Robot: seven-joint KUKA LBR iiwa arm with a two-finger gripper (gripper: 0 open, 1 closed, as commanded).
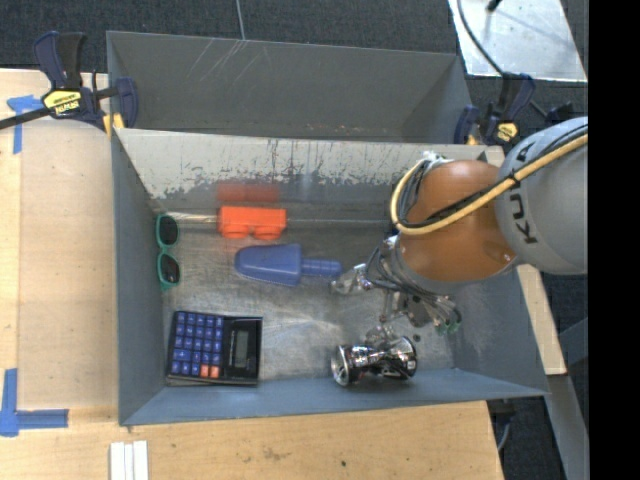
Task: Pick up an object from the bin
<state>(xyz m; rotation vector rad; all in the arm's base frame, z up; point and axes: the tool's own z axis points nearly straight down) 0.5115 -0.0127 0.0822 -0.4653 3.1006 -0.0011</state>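
My gripper (pixel 392 313) hangs in the right half of the bin, below the arm's orange cover. Just beneath it, at the bin's front wall, lies a crushed shiny metal can (pixel 374 361) on its side. The gripper's lower end stands right above the can's upper edge; whether they touch I cannot tell. Left of the gripper lies a blue plastic scoop (pixel 272 264), its handle pointing towards the gripper.
An orange block (pixel 252 221) lies near the back wall. Green sunglasses (pixel 166 250) rest along the left wall. A dark calculator with blue keys (pixel 215 347) sits in the front left corner. The arm covers the bin's right side.
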